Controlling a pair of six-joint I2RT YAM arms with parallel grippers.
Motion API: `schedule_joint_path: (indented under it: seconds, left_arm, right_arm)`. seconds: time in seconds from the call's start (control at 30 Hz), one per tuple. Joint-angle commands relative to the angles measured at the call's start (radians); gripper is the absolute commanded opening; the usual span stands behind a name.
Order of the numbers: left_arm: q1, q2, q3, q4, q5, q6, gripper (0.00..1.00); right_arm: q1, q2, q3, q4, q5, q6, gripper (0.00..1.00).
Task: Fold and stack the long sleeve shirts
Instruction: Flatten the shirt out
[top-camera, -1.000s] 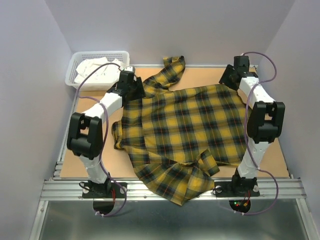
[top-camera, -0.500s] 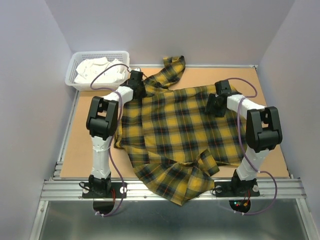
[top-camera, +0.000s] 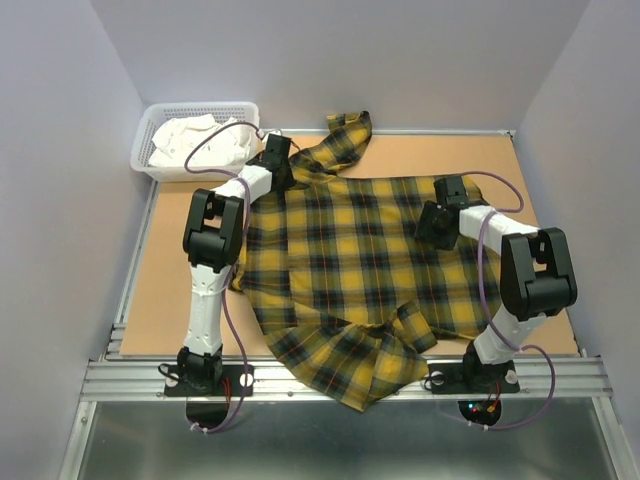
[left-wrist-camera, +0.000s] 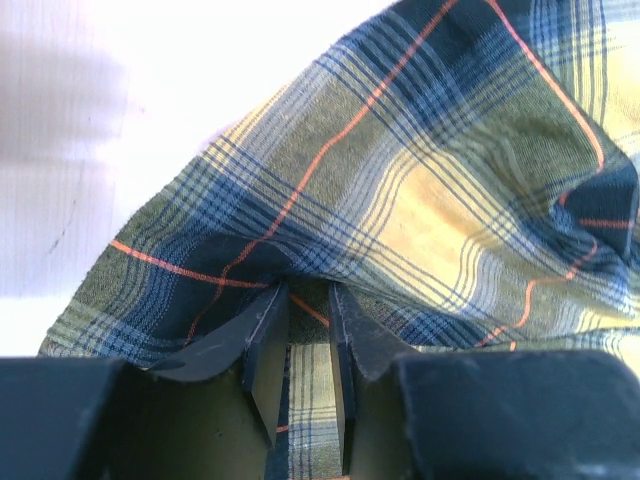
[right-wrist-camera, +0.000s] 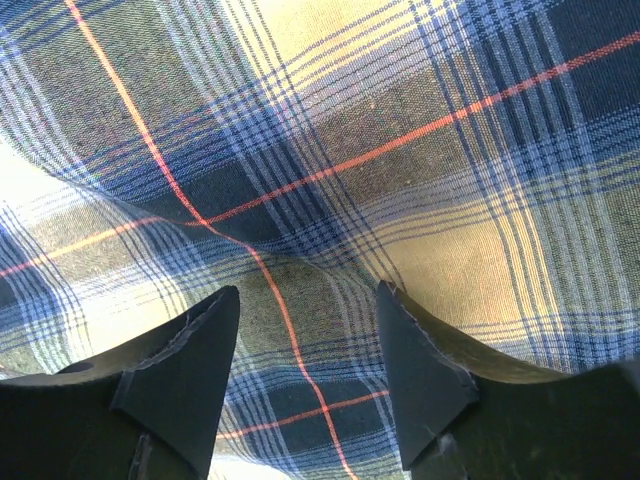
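Status: folding not begun. The shirt (top-camera: 360, 260) lies spread open on the tabletop (top-camera: 165, 270), with no completed fold visible. One sleeve runs off beyond my left fingers (left-wrist-camera: 262, 345), and the other is bunched and hangs past the near edge. Nothing is stacked. Every fold and the stacking remain outstanding.

Left fingers: narrow, pinching a raised ridge of the plaid between them. The cloth rises directly ahead of the tips and drapes away to their right.

Right fingers (right-wrist-camera: 185, 360): wide apart and holding nothing. The shirt's body lies flat directly beneath them and spans the gap. I cannot tell whether the tips touch the cloth.

A basket (top-camera: 150, 150) of white cloth stands just left of my left fingers. I judge it no part of this step.

Changes from the earlier frame: my left arm has reached further out to the base of the sleeve, and its fingers have closed from wide to a pinch. My right arm has drawn in from the shirt's far right corner to a position over its body. The lie of the shirt is largely unchanged.
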Motion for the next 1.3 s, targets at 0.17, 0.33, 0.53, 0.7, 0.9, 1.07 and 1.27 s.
schedule_joint_path:
  seconds: [0.17, 0.33, 0.53, 0.7, 0.9, 1.07, 1.27]
  left_arm:
    - [-0.013, -0.13, -0.007, -0.041, 0.034, 0.005, 0.57]
    - [-0.06, -0.387, -0.238, -0.023, 0.086, -0.018, 0.78]
    - [-0.092, -0.584, -0.539, -0.021, 0.16, -0.033, 0.78]
    - [-0.097, -0.661, -0.761, -0.018, 0.148, -0.041, 0.78]
    - [-0.092, -0.649, -0.863, -0.032, 0.148, -0.032, 0.77]
    - [-0.089, -0.639, -0.903, -0.034, 0.152, -0.024, 0.75]
    - [-0.085, -0.655, -0.912, -0.057, 0.143, -0.018, 0.75]
  right_arm:
    - [-0.008, -0.11, 0.05, -0.075, 0.059, -0.033, 0.76]
    - [-0.008, -0.138, 0.107, -0.086, 0.124, -0.028, 0.88]
    - [-0.008, -0.087, 0.165, -0.089, 0.151, -0.022, 0.85]
    - [-0.008, -0.015, 0.251, -0.087, 0.136, -0.043, 0.81]
    - [-0.009, 0.108, 0.388, -0.084, 0.115, -0.066, 0.81]
    - [-0.006, 0.22, 0.488, -0.061, 0.127, -0.095, 0.81]
    - [-0.003, 0.378, 0.593, -0.023, 0.156, -0.121, 0.81]
